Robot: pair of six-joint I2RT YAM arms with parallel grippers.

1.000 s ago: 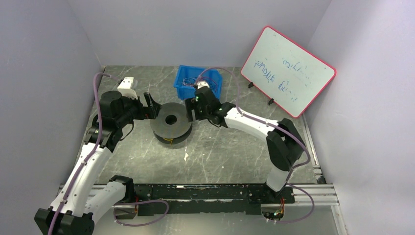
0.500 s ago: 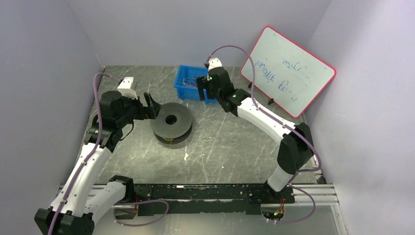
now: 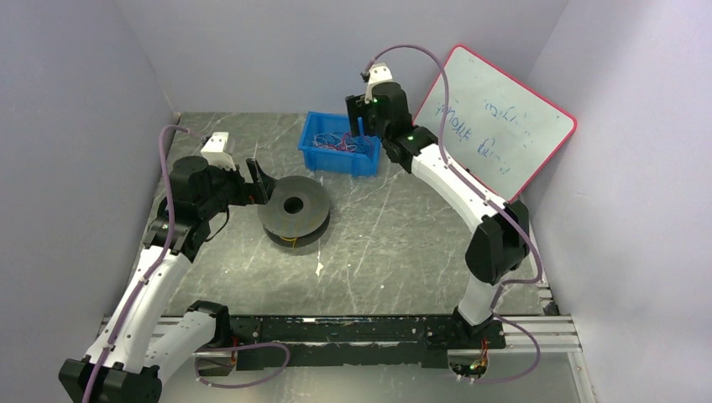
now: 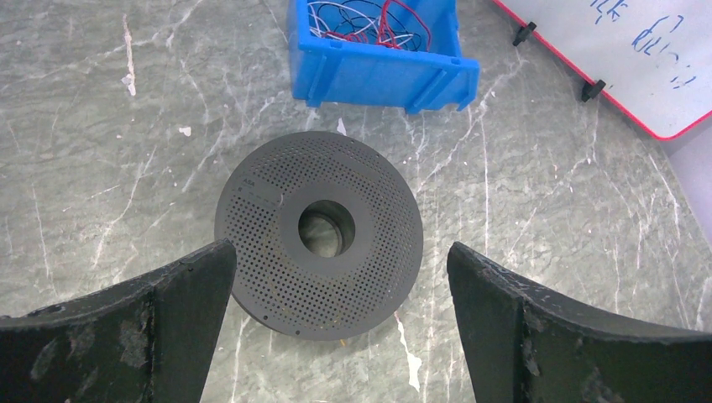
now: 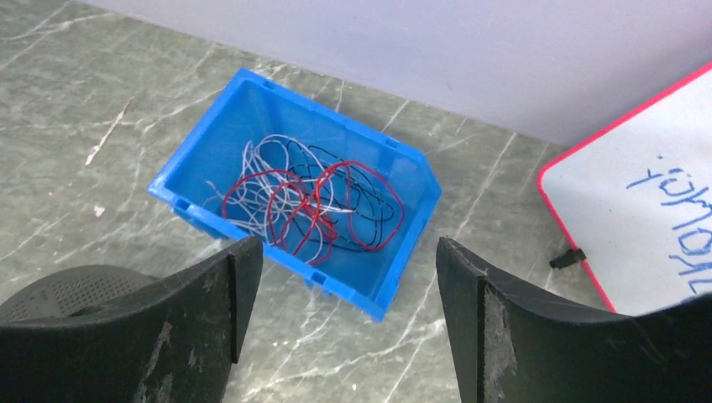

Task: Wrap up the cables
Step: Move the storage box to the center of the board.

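The cables (image 5: 311,201) are a loose tangle of thin red, white and dark wires in a blue bin (image 5: 197,164) at the back of the table; they also show in the top view (image 3: 336,141) and the left wrist view (image 4: 378,17). A dark perforated spool (image 3: 293,211) with a centre hole lies flat mid-table; it also shows in the left wrist view (image 4: 319,233). My left gripper (image 3: 259,181) is open and empty beside the spool's left edge. My right gripper (image 3: 358,113) is open and empty, raised above the bin's back right.
A red-framed whiteboard (image 3: 494,120) with blue writing leans at the back right. Purple walls close in the left, back and right sides. A black rail (image 3: 353,330) runs along the near edge.
My right arm has swung from beside the spool up and back to above the blue bin. My left arm and the spool have not moved.
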